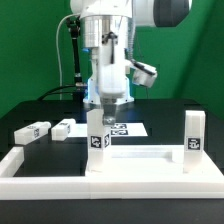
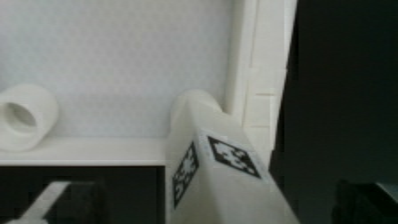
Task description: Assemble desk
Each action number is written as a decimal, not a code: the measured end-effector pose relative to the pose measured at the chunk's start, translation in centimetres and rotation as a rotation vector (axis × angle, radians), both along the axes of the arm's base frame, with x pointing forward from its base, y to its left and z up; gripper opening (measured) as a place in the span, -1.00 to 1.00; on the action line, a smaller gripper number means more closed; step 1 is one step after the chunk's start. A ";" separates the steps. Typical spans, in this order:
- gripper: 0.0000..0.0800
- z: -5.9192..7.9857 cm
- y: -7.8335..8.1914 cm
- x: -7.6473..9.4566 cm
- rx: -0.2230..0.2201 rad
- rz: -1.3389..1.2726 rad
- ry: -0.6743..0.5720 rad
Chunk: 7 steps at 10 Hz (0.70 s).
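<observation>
The white desk panel (image 1: 140, 160) lies flat near the front, raised rim up. One tagged leg post (image 1: 98, 138) stands upright at its corner on the exterior view's left, another (image 1: 193, 134) at the right corner. Two loose legs (image 1: 32, 131) (image 1: 62, 128) lie on the table at the left. My gripper (image 1: 108, 102) hangs just above the left standing leg. In the wrist view that leg (image 2: 217, 160) rises between my dark fingers (image 2: 54, 205) with gaps on both sides, so the gripper (image 2: 214, 216) is open. The panel's surface (image 2: 125, 60) shows a round socket (image 2: 22, 115).
A long low white L-shaped rail (image 1: 20, 168) borders the panel at the front and left. The marker board (image 1: 128, 128) lies behind the panel under the arm. Green backdrop and a black cable stand at the back left.
</observation>
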<state>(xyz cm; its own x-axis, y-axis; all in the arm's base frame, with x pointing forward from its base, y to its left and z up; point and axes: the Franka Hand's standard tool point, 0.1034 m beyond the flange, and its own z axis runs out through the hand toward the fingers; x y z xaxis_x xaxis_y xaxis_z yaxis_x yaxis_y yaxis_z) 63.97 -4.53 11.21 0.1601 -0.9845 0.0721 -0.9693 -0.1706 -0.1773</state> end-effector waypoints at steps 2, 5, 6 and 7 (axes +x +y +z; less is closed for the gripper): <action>0.62 -0.2 0.2 -1.0 -0.030 0.152 0.006; 0.62 -0.3 0.0 -0.8 -0.084 0.406 0.022; 0.62 -0.2 -0.4 -0.1 -0.123 0.561 0.031; 0.62 -0.2 -0.9 0.5 -0.156 0.696 0.035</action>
